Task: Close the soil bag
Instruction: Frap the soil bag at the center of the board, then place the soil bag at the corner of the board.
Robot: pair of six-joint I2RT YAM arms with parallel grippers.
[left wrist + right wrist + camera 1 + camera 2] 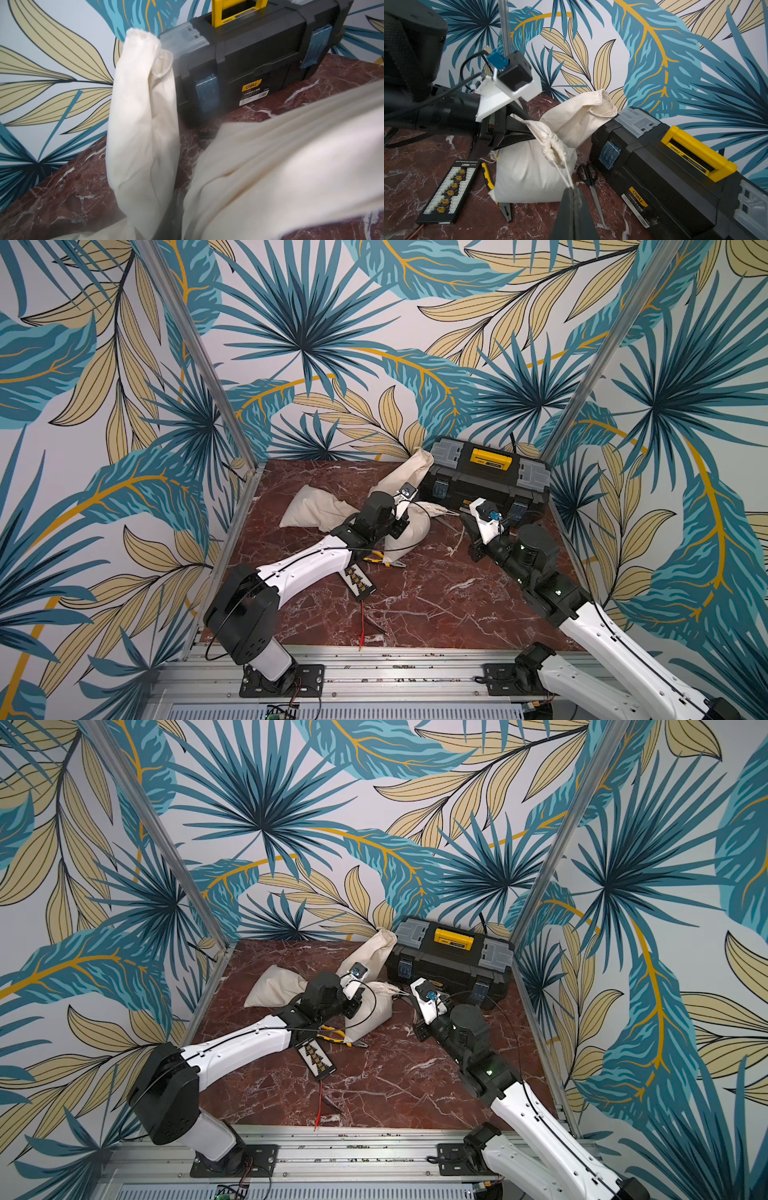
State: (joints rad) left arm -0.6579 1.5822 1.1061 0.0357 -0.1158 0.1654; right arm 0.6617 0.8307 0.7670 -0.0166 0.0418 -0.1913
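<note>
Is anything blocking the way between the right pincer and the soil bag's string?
Nothing visible does. The right pincer is shut on the drawstring, which runs clear to the soil bag's gathered mouth.

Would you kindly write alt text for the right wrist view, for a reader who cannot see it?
The right gripper is shut on the drawstring of a cream soil bag, whose gathered neck is beside the part-open left gripper. Scissors lie between it and a black toolbox.
</note>
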